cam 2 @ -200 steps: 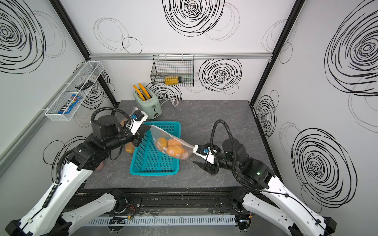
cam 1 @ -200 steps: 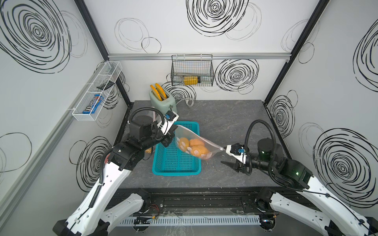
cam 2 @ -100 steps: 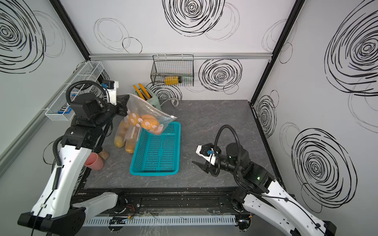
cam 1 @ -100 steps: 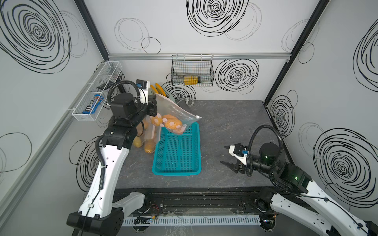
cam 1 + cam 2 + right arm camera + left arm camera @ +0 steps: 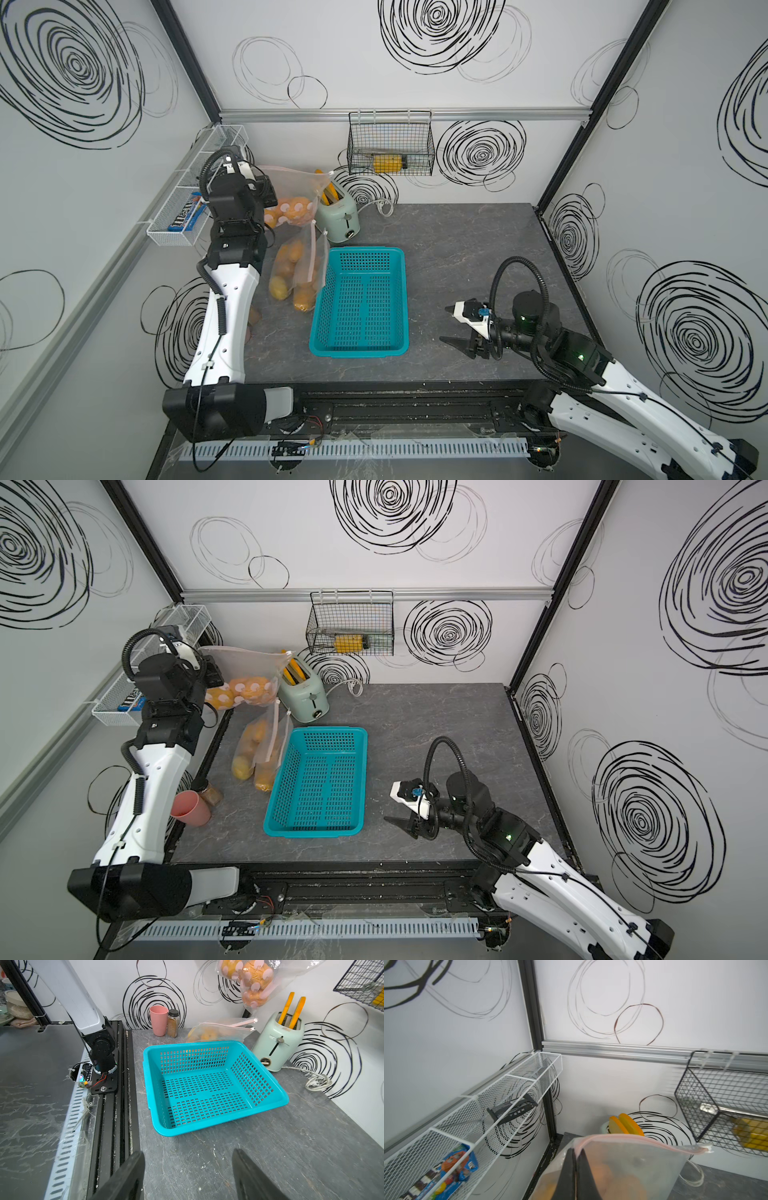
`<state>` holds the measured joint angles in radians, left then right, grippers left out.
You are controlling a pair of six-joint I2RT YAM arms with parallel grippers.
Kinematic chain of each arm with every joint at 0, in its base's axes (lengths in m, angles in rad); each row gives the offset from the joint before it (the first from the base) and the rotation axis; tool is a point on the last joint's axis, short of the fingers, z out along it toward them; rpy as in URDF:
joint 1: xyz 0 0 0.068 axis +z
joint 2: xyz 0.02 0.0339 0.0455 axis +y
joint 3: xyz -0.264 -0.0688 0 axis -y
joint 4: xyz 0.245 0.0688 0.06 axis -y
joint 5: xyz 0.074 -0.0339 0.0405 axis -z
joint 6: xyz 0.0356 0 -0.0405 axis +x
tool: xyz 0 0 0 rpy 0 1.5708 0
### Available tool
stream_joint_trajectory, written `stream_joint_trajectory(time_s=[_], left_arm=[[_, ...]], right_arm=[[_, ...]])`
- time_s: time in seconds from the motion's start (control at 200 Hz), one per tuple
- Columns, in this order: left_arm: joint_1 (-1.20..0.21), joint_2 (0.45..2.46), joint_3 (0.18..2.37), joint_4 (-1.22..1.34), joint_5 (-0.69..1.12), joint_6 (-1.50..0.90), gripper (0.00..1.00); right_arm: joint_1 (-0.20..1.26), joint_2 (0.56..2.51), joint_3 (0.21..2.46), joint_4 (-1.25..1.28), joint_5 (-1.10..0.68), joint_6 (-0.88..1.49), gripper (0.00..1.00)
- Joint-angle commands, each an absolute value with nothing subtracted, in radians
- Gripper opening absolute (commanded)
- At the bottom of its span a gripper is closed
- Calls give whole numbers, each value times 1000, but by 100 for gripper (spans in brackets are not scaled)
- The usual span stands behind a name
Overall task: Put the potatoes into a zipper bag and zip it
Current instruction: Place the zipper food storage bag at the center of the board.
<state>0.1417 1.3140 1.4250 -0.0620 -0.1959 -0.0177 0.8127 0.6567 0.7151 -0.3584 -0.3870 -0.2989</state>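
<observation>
Several orange-brown potatoes [image 5: 296,210] hang in clear pink-dotted zipper bag [image 5: 297,183], left gripper [image 5: 576,1150] clamped on top edge; right gripper [image 5: 449,325] spread, empty. Lower slowly, clear of mint-green toaster [image 5: 338,216].

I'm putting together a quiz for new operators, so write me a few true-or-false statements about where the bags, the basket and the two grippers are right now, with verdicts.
1. The left gripper is shut on a clear zipper bag of orange-brown potatoes, held off the grey table. True.
2. The teal perforated plastic basket holds potatoes. False: it is empty.
3. The right gripper pinches a corner of that bag. False: it is open, holds nothing, and hovers over the table on the basket's far side from the bags.
4. Beside the basket, another clear bag of potatoes lies on the table. True.
5. Two orange slices stand in the mint-green toaster. True.
</observation>
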Motion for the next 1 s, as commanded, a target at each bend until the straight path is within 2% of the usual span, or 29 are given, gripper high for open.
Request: stream_joint_trajectory(time_s=[0.0, 0.2, 0.35, 0.485, 0.55, 0.655, 0.786, 0.996], left_arm=[[141, 1291, 1315, 111, -282, 16, 0], [142, 1248, 1029, 293, -412, 70, 0], [99, 1214, 870, 340, -387, 104, 0], [87, 1179, 761, 362, -281, 107, 0], [80, 1186, 736, 339, -212, 165, 0], [47, 1196, 704, 319, -246, 273, 0], [15, 1214, 664, 375, -180, 390, 0], [9, 1384, 766, 314, 7, 429, 0]], right_arm=[[810, 649, 702, -312, -425, -287, 70], [810, 642, 713, -318, -433, -281, 70], [811, 645, 724, -326, -446, -270, 69], [813, 629, 714, -327, -466, -249, 69], [813, 618, 709, -327, -472, -241, 69], [813, 600, 706, -327, -478, -230, 68], [814, 582, 695, -329, -479, -221, 68], [815, 568, 683, -333, -481, -211, 67]])
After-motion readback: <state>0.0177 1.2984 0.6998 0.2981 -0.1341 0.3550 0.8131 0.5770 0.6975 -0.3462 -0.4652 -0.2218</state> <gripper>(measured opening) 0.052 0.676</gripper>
